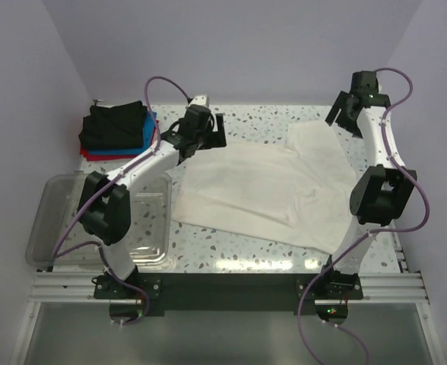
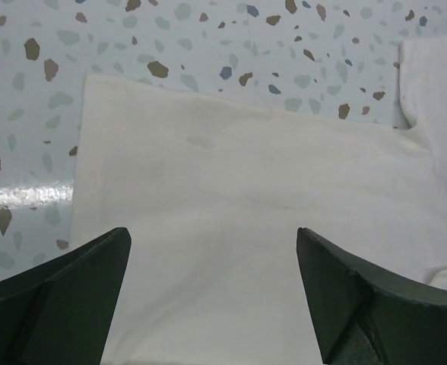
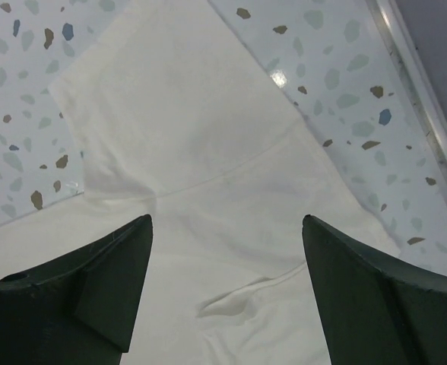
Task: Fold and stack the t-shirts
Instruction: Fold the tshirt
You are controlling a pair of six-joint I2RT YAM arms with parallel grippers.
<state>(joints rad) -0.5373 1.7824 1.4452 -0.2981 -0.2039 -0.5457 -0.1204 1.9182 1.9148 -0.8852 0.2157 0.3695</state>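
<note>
Far left, near edge, we see a clear rectangular plastic tub (image 1: 56, 220) on the speckled terrazzo table (image 1: 235, 247), w/ the L arm reaching over its right side. Behind it, back-left corner, sits a stack of folded tees: black cloth tee (image 1: 117, 125) on top, blue cloth tee (image 1: 151, 122) peeking out under it at the right, red cloth tee (image 1: 102, 154) at the bottom.

Next, the left gripper (image 2: 212, 232) hangs above the back-left part of the white cloth t-shirt (image 1: 261, 190). Its pincer is spread wide, nothing between the fingers; in the wrist view the shirt's straight edge and a corner lie below it on the table.

The white t-shirt lies spread out flat mid-table, btw. the two arms, plain side up, a few soft wrinkles, one sleeve pointing to the back right.

At right, the right gripper (image 3: 227, 220) is up over that back-right sleeve. Pincer wide too, holding nothing; the wrist view shows the sleeve and shoulder seam under it, table edge rail at far right.
</note>
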